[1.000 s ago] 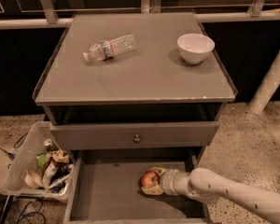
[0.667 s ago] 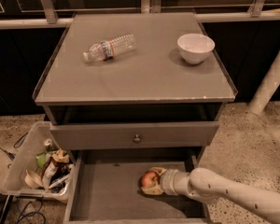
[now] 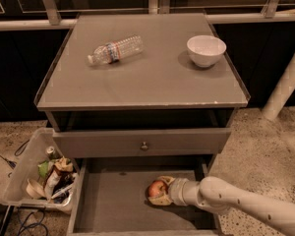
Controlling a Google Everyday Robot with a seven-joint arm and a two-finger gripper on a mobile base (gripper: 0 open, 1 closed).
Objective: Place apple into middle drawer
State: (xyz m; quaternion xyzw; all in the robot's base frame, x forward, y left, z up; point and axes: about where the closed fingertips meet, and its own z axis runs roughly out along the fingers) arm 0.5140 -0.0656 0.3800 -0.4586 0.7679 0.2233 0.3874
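As I watch it from my desk, arm pose: the white tubular arm enters from the lower right corner and reaches leftward, nearly level, with its wrist inside the open drawer
Gripper place: my gripper sits over the right half of the wide shallow grey middle drawer, nearer its back wall than its front edge
Gripper state: the tan fingers are opening around the round red-orange apple, one above it and one below
Apple: inside the middle drawer, right of centre, between the opening fingers; I cannot tell whether its underside touches the grey floor, though a dark shadow lies just below it
Drawer: pulled well out beneath the closed grey drawer front with the small round metal knob
Cabinet top: the flat grey top carries a clear plastic water bottle lying on its side at the left and a white round bowl upright at the right, well apart
Floor left: a translucent plastic bin holding mixed rubbish stands just beside the open drawer
Change since a second ago: the fingers have started to open; the arm, gripper and apple sit at the same spot in the drawer, and the bottle and bowl have not shifted
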